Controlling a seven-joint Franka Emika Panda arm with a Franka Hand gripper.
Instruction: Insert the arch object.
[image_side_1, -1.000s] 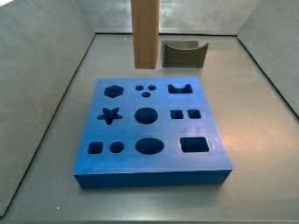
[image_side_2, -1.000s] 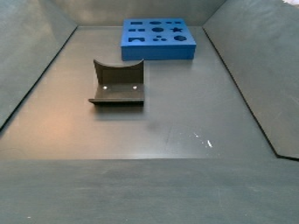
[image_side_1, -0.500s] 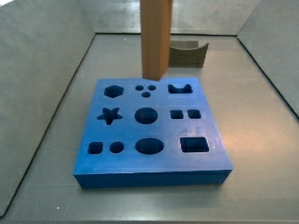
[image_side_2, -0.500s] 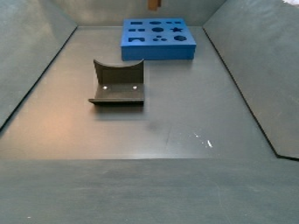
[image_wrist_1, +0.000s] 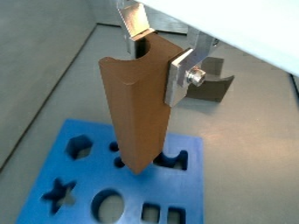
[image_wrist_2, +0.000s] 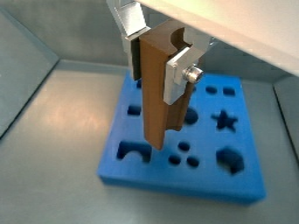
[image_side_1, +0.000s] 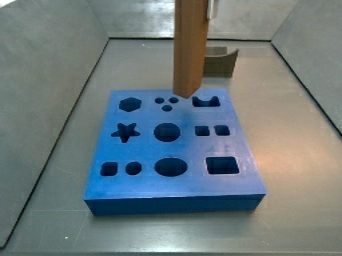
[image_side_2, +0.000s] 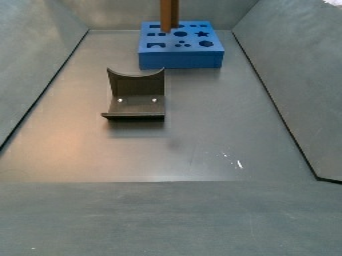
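The arch object, a tall orange-brown block (image_wrist_1: 138, 105), hangs upright in my gripper (image_wrist_1: 158, 61), which is shut on its upper end. Both wrist views show it; in a wrist view the block (image_wrist_2: 162, 87) sits between the silver fingers (image_wrist_2: 177, 74). Its lower end hovers over the far part of the blue board (image_side_1: 174, 140), close to the arch-shaped hole (image_side_1: 205, 100). That hole shows beside the block's tip (image_wrist_1: 176, 160). In one side view a bit of the gripper shows beside the block at the top edge; in the other side view only the block (image_side_1: 191, 45) (image_side_2: 167, 12) shows; the gripper is out of frame above.
The olive-grey fixture (image_side_2: 134, 95) with a curved notch on top stands on the floor beyond the board's far edge (image_side_1: 221, 62). The board (image_side_2: 183, 45) has star, hexagon, round and square holes. Grey walls ring the floor.
The block has moved to the right over the board's far edge, from near the hexagon side toward the arch-shaped hole, and sits a little lower.
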